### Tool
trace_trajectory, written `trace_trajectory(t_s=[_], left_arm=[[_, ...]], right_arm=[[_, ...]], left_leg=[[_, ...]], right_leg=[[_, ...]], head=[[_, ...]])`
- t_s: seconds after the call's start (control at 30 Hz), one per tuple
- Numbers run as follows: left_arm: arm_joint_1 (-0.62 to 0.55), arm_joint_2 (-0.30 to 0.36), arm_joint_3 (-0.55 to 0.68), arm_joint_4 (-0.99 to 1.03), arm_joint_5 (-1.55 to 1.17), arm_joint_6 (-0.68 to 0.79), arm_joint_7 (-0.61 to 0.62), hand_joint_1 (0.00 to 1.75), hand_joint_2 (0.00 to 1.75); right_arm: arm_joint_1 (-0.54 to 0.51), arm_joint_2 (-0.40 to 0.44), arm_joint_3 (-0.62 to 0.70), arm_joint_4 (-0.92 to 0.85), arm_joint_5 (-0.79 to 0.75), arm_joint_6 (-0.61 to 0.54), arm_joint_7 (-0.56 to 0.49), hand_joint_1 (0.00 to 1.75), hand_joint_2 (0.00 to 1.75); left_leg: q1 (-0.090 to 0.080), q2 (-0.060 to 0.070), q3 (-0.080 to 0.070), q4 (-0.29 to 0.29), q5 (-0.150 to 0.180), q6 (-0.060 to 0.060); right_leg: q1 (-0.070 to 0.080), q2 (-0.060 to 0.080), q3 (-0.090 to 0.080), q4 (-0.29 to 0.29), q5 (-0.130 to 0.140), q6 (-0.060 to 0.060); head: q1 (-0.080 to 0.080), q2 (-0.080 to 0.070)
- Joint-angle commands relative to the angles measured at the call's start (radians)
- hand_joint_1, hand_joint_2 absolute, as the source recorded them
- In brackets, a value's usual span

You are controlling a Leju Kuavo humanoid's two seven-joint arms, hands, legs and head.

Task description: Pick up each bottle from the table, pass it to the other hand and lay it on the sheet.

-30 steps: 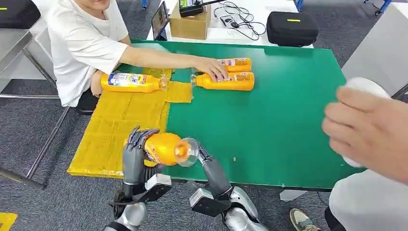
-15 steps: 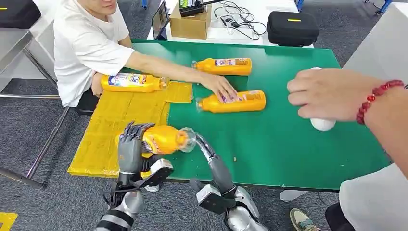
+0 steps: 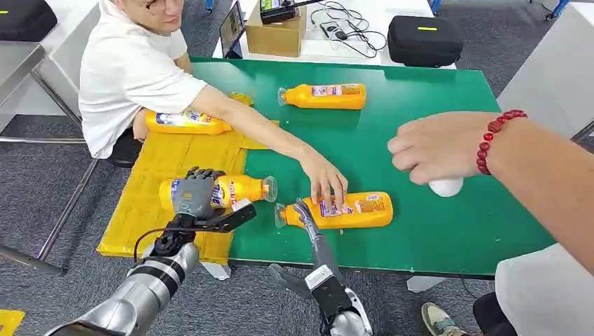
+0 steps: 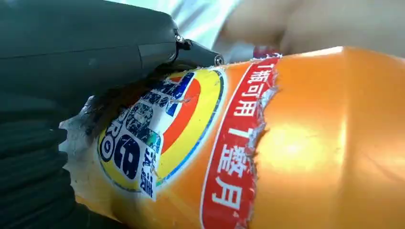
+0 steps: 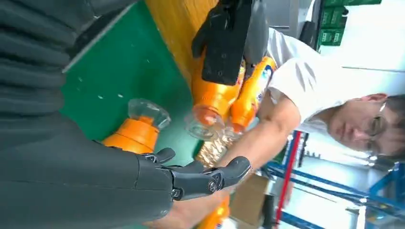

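My left hand (image 3: 192,194) grips an orange bottle (image 3: 230,190) around its label, lying sideways low over the yellow sheet (image 3: 175,155), cap toward the green table. The left wrist view has that bottle (image 4: 296,143) against my left hand (image 4: 71,47). My right hand (image 3: 306,214) holds nothing, its fingers (image 5: 205,179) stretched out beside the neck of a second orange bottle (image 3: 350,210) lying near the table's front edge. A person's hand (image 3: 326,183) rests on that bottle. A third bottle (image 3: 326,96) lies at the back and another bottle (image 3: 185,122) lies on the sheet's far end.
A seated person in a white shirt (image 3: 126,70) reaches across the sheet. A second person's arm (image 3: 490,150) with a red bead bracelet hovers over the right half of the green table (image 3: 420,91), above a white object (image 3: 446,187). A box and black cases stand behind.
My left hand carried its bottle left and down over the sheet, and my right hand came off its cap. The seated person slid a bottle to the front edge. The other arm moved left.
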State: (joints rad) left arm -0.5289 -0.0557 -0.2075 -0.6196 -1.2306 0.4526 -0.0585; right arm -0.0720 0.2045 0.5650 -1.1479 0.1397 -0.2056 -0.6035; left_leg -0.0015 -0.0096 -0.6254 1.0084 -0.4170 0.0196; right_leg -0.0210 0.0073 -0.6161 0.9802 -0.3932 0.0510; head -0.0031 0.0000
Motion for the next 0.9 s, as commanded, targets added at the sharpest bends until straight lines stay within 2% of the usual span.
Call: trace_trajectory(t_s=[0.03, 0.07, 0.1, 0.13, 0.2, 0.23, 0.33, 0.4, 0.43, 0.5, 0.57, 0.63, 0.7, 0.73, 0.83, 0.87, 0.9], left_arm=[[-0.170, 0.061, -0.062, 0.270, 0.004, -0.158, 0.121, 1.75, 1.75], [-0.171, 0.063, -0.056, 0.275, 0.010, -0.166, 0.121, 1.75, 1.75], [-0.170, 0.063, -0.051, 0.278, 0.016, -0.172, 0.119, 1.62, 1.75], [-0.165, 0.059, -0.042, 0.281, 0.031, -0.194, 0.101, 1.40, 1.75], [-0.154, 0.050, -0.030, 0.275, 0.059, -0.254, 0.071, 0.10, 1.75], [-0.145, 0.045, -0.023, 0.267, 0.092, -0.317, 0.041, 0.00, 1.75], [-0.118, 0.041, -0.003, 0.245, 0.184, -0.399, -0.050, 0.00, 1.75], [-0.114, 0.043, -0.006, 0.241, 0.197, -0.411, -0.055, 0.00, 1.75], [-0.110, 0.044, 0.000, 0.239, 0.214, -0.418, -0.062, 0.00, 0.00], [-0.108, 0.045, 0.001, 0.239, 0.227, -0.431, -0.068, 0.00, 0.00], [-0.090, 0.048, 0.086, 0.218, 0.371, -0.515, -0.187, 0.00, 0.00], [-0.072, 0.048, 0.137, 0.183, 0.465, -0.543, -0.241, 0.00, 0.00], [-0.067, 0.050, 0.129, 0.162, 0.484, -0.545, -0.245, 0.00, 0.00], [-0.063, 0.049, 0.125, 0.145, 0.510, -0.547, -0.246, 0.00, 1.75], [-0.044, 0.034, 0.126, 0.084, 0.600, -0.532, -0.294, 0.00, 1.75], [-0.007, 0.008, 0.136, 0.002, 0.670, -0.416, -0.404, 0.00, 1.75], [0.003, 0.002, 0.117, -0.027, 0.681, -0.410, -0.383, 0.00, 1.75]], right_arm=[[-0.004, 0.011, -0.074, 0.030, -0.014, 0.033, 0.014, 0.00, 1.75], [-0.006, 0.013, -0.074, 0.035, -0.015, 0.035, 0.016, 0.00, 1.75], [-0.007, 0.015, -0.074, 0.040, -0.015, 0.036, 0.018, 0.00, 1.75], [-0.010, 0.018, -0.074, 0.050, -0.015, 0.039, 0.018, 0.00, 1.75], [-0.010, 0.020, -0.076, 0.064, -0.017, 0.045, 0.017, 0.00, 1.75], [-0.012, 0.019, -0.077, 0.073, -0.015, 0.049, 0.018, 0.00, 1.75], [-0.023, 0.019, -0.077, 0.092, -0.015, 0.059, 0.016, 0.00, 1.75], [-0.025, 0.020, -0.077, 0.097, -0.015, 0.062, 0.016, 0.00, 1.75], [-0.026, 0.021, -0.077, 0.101, -0.016, 0.063, 0.016, 0.00, 0.00], [-0.027, 0.021, -0.077, 0.105, -0.016, 0.065, 0.016, 0.00, 0.00], [-0.026, 0.021, -0.072, 0.119, -0.016, 0.067, 0.016, 0.00, 0.00], [-0.030, 0.023, -0.068, 0.140, -0.018, 0.066, 0.017, 0.00, 0.00], [-0.032, 0.023, -0.067, 0.150, -0.021, 0.070, 0.019, 0.00, 0.00], [-0.032, 0.023, -0.067, 0.154, -0.024, 0.073, 0.018, 0.00, 0.00], [-0.033, 0.018, -0.065, 0.159, -0.020, 0.071, 0.016, 0.00, 0.00], [-0.029, 0.016, -0.065, 0.151, -0.017, 0.063, 0.010, 0.00, 0.00], [-0.027, 0.015, -0.063, 0.145, -0.016, 0.062, 0.010, 0.00, 0.00]], left_leg=[[0.001, 0.001, 0.005, 0.000, -0.002, -0.002], [0.002, 0.002, 0.007, 0.000, -0.003, -0.002], [0.001, 0.003, 0.004, 0.000, -0.001, -0.001], [0.002, 0.003, 0.006, 0.000, -0.002, -0.002], [0.002, 0.004, 0.007, -0.001, -0.002, -0.002], [0.001, 0.004, 0.007, -0.001, -0.002, -0.002], [0.001, 0.004, 0.008, -0.002, -0.001, -0.002], [0.001, 0.005, 0.010, -0.002, -0.002, -0.002], [0.001, 0.004, 0.009, -0.002, -0.001, -0.002], [0.000, 0.003, 0.011, -0.003, -0.001, -0.002], [0.001, 0.003, 0.013, -0.003, -0.001, -0.002], [0.000, 0.002, 0.012, -0.003, -0.001, -0.002], [0.001, 0.003, 0.016, -0.004, -0.001, -0.003], [0.001, 0.000, 0.016, -0.004, -0.001, -0.002], [0.001, -0.002, 0.017, -0.003, -0.001, -0.002], [0.000, -0.003, 0.016, -0.003, 0.000, -0.002], [0.000, -0.003, 0.016, -0.002, 0.000, -0.002]], right_leg=[[0.002, 0.000, 0.005, 0.000, -0.001, -0.003], [0.002, 0.001, 0.007, 0.000, -0.002, -0.004], [0.002, 0.001, 0.004, -0.001, -0.001, -0.002], [0.002, 0.001, 0.006, 0.000, -0.001, -0.003], [0.002, 0.002, 0.006, -0.001, -0.001, -0.004], [0.002, 0.002, 0.006, -0.001, 0.000, -0.003], [0.001, 0.002, 0.006, -0.001, 0.000, -0.003], [0.001, 0.003, 0.008, -0.001, -0.001, -0.003], [0.001, 0.002, 0.007, -0.001, 0.000, -0.002], [0.001, 0.002, 0.010, -0.001, -0.001, -0.003], [0.001, 0.002, 0.013, -0.001, -0.002, -0.004], [0.000, 0.002, 0.012, -0.001, -0.002, -0.002], [0.001, 0.003, 0.015, -0.002, -0.002, -0.004], [0.001, 0.001, 0.017, -0.002, -0.003, -0.003], [0.001, -0.001, 0.018, -0.002, -0.003, -0.003], [0.000, -0.001, 0.017, -0.001, -0.003, -0.002], [0.000, -0.002, 0.017, 0.000, -0.003, -0.002]], head=[[0.000, 0.000], [-0.001, 0.000], [0.000, 0.000], [-0.001, 0.000], [-0.001, 0.000], [-0.001, 0.000], [-0.001, 0.000], [-0.001, 0.000], [-0.002, 0.000], [-0.001, 0.000], [-0.001, 0.000], [-0.001, 0.000], [-0.001, 0.000], [-0.001, 0.000], [-0.001, 0.000], [-0.001, 0.000], [-0.001, 0.000]])
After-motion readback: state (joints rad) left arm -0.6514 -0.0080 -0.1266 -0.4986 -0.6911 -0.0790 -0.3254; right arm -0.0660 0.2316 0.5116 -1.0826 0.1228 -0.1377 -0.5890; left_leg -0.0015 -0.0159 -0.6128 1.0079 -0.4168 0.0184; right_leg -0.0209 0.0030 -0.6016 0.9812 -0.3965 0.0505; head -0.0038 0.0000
